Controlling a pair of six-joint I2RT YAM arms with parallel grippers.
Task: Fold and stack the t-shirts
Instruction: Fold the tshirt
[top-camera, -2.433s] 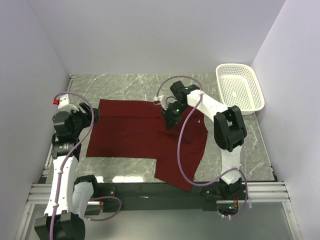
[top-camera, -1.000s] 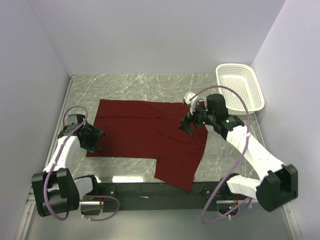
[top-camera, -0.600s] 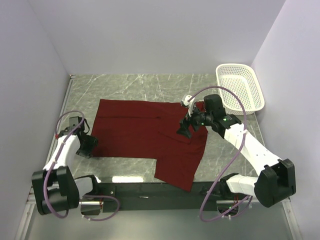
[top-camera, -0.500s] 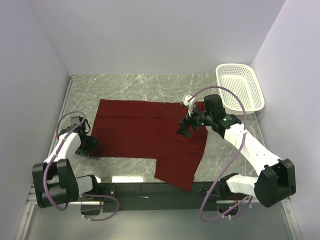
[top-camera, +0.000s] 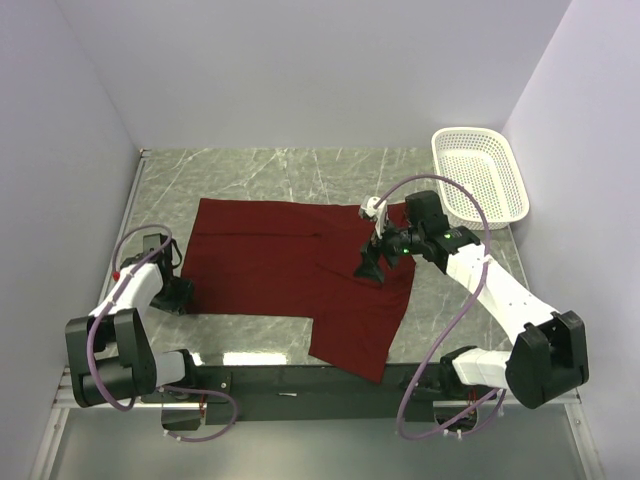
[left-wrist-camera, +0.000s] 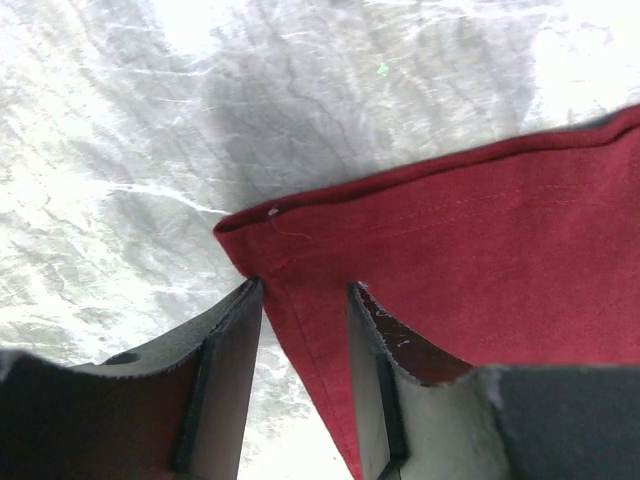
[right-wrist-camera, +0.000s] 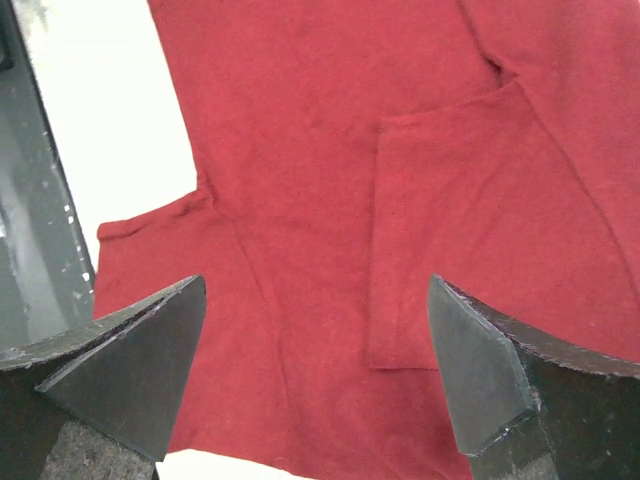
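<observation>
The dark red t-shirt (top-camera: 280, 265) lies spread flat on the marble table, its right part reaching toward the front edge. My left gripper (top-camera: 180, 293) is low at the shirt's near-left corner. In the left wrist view its fingers (left-wrist-camera: 235, 330) straddle that corner hem (left-wrist-camera: 300, 250), jaws partly narrowed, with table still showing between one finger and the cloth. My right gripper (top-camera: 368, 268) hovers over the shirt's right-middle, wide open. In the right wrist view the shirt (right-wrist-camera: 300, 150) and a folded-in sleeve flap (right-wrist-camera: 450, 250) lie below the gripper (right-wrist-camera: 315, 300).
A white mesh basket (top-camera: 478, 175) stands at the back right corner. Bare marble table (top-camera: 260, 170) runs behind the shirt. A black rail (top-camera: 300, 385) borders the front edge, under the shirt's overhanging part. White walls close in on both sides.
My left gripper has dropped to the shirt's near-left corner and its jaws have narrowed around the hem. The right arm swung out and now hovers open over the shirt's right-middle.
</observation>
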